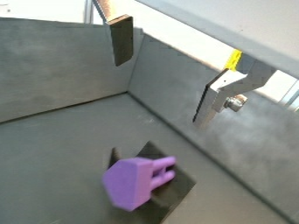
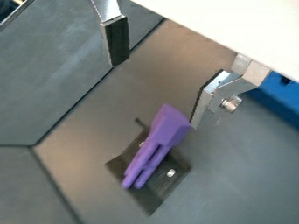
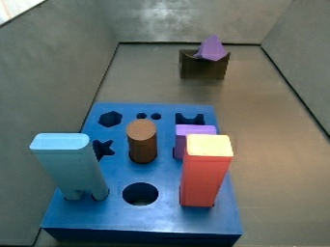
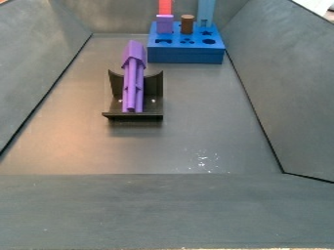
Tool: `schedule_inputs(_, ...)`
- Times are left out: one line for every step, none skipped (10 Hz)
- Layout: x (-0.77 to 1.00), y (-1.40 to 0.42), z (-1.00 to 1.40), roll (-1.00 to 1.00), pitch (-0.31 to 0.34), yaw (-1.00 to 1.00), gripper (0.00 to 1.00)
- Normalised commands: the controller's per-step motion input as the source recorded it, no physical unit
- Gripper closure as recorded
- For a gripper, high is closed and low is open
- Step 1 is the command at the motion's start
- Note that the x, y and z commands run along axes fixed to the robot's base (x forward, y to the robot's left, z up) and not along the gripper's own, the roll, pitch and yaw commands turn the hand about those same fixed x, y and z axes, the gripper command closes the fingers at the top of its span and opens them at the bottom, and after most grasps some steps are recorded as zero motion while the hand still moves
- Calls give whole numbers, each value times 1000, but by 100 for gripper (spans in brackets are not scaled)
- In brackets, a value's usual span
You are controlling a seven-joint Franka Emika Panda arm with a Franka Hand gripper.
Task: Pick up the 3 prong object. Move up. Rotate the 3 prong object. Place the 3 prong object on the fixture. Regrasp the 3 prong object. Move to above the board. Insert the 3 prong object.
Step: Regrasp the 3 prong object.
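From where I'm sitting the gripper (image 2: pixel 163 74) hangs above the fixture (image 4: pixel 132 99) with its fingers (image 1: pixel 121 40) spread wide and nothing between them, so it's let go and the purple peg (image 4: pixel 133 72) is on its own. The peg lies tilted across the fixture, leaning on the notch, and I read that as the parking step before the regrasp: propped like that, its long sides are open for the jaws to come in at a new angle. In both wrist views the fingers are flat silver plates with dark pads, one on each side of the peg but well above it, not touching. The peg looks like smooth matte plastic, with ridges running along its length and a flat six-sided end face in a wrist view (image 1: pixel 131 182). The fixture is a dark blocky bracket on a flat base plate, dull finish. Going right, the blue board (image 3: pixel 142 198) sits well apart from the fixture, thick and square, with a pale blue block (image 3: pixel 68 164), a brown cylinder (image 3: pixel 142 141), a small lilac block (image 3: pixel 195 130) and a tall red block (image 3: pixel 206 170) already standing in it. A round hole (image 3: pixel 141 194) near the front is open.
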Motion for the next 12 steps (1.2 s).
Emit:
schedule_inputs(94,-39,-5,1000,114,43,0)
schedule_inputs(107,-42,-7,1000,142,57,0)
schedule_inputs(115,-43,-9,1000,166,72,0)
schedule_inputs(128,-48,-13,1000,201,100,0)
schedule_inputs(134,-52,-11,1000,216,118,0)
schedule_inputs(152,-54,-13,1000,252,174,0)
schedule_inputs(170,-57,-13,883,251,225,0)
schedule_inputs(188,-61,-14,711,217,250,0)
schedule_inputs(205,-61,-17,545,181,266,0)
schedule_inputs(225,-63,-15,378,142,273,0)
schedule_inputs(236,-48,-6,262,101,272,0)
schedule_inputs(230,-47,-7,209,63,262,0)
